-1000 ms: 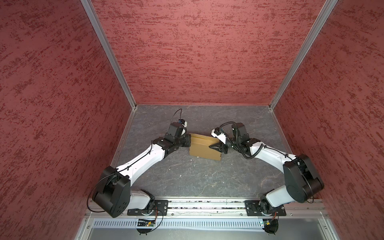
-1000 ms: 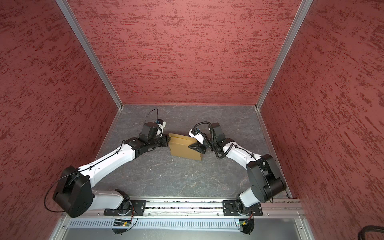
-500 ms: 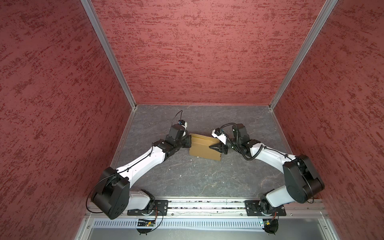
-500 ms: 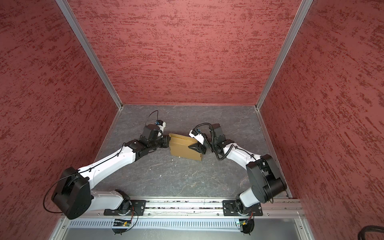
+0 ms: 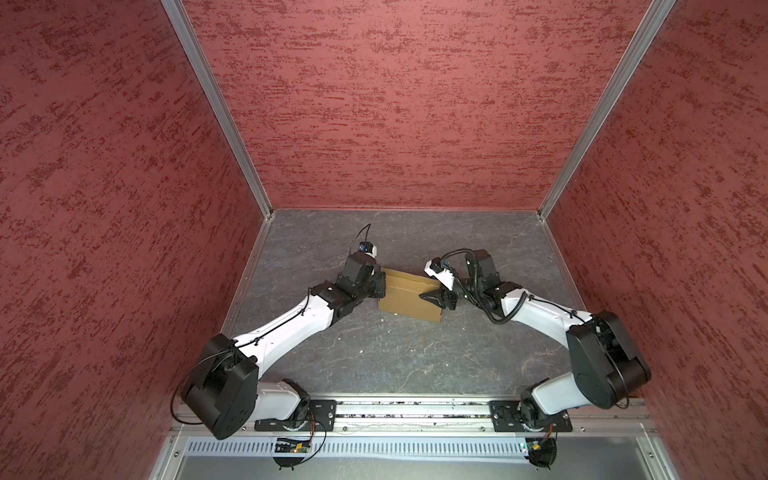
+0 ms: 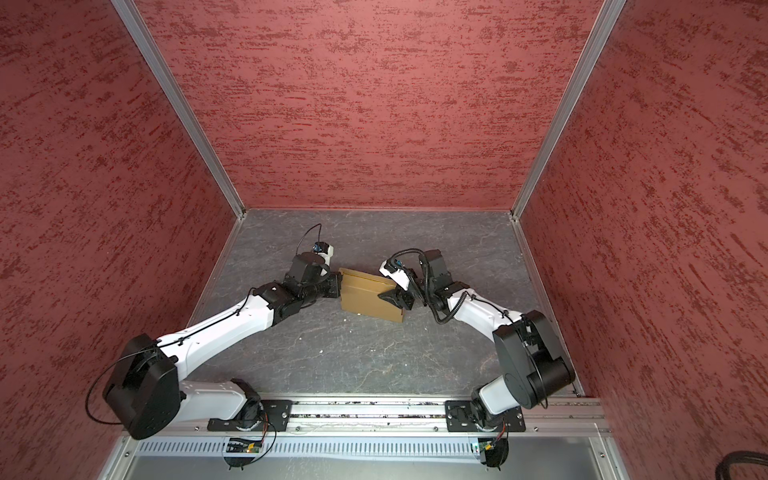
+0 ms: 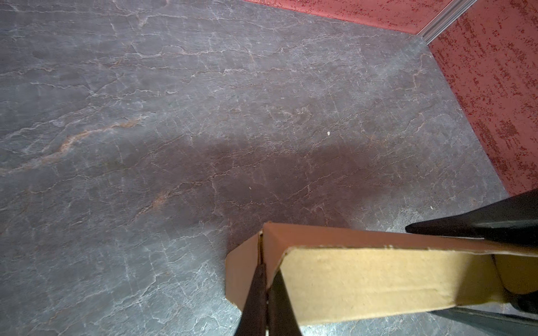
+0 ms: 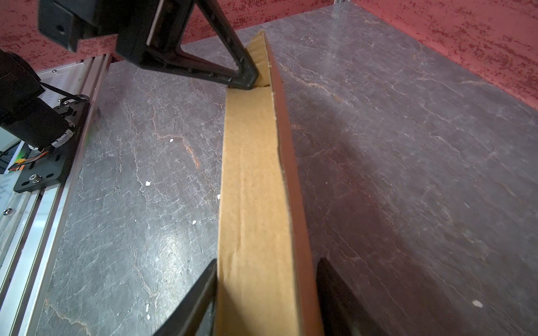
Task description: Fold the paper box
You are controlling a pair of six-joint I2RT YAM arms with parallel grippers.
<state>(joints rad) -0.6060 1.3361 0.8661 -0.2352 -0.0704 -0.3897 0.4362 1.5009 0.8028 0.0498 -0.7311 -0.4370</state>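
Observation:
The paper box (image 5: 409, 297) (image 6: 368, 297) is a brown cardboard mailer folded into a shallow shape still open along the top, mid-table between both arms. My left gripper (image 5: 381, 286) (image 6: 338, 286) is shut on a thin cardboard wall at the box's left corner (image 7: 266, 270). My right gripper (image 5: 432, 297) (image 6: 388, 296) straddles the box's right end with its jaws open (image 8: 267, 261). One finger (image 8: 203, 285) lies against the narrow side wall (image 8: 253, 189); a small gap separates the far finger (image 8: 334, 285) from the box. The left gripper also shows in the right wrist view, pinching the far end (image 8: 246, 78).
Red textured walls (image 5: 395, 104) enclose the grey stone-patterned table (image 5: 395, 365) on three sides. An aluminium rail (image 5: 415, 411) with both arm bases runs along the front edge. Small white crumbs (image 8: 148, 183) lie on the table.
The right gripper's jaws have spread wider around the box's end. The left arm has shifted slightly and stays clamped. The box has barely moved.

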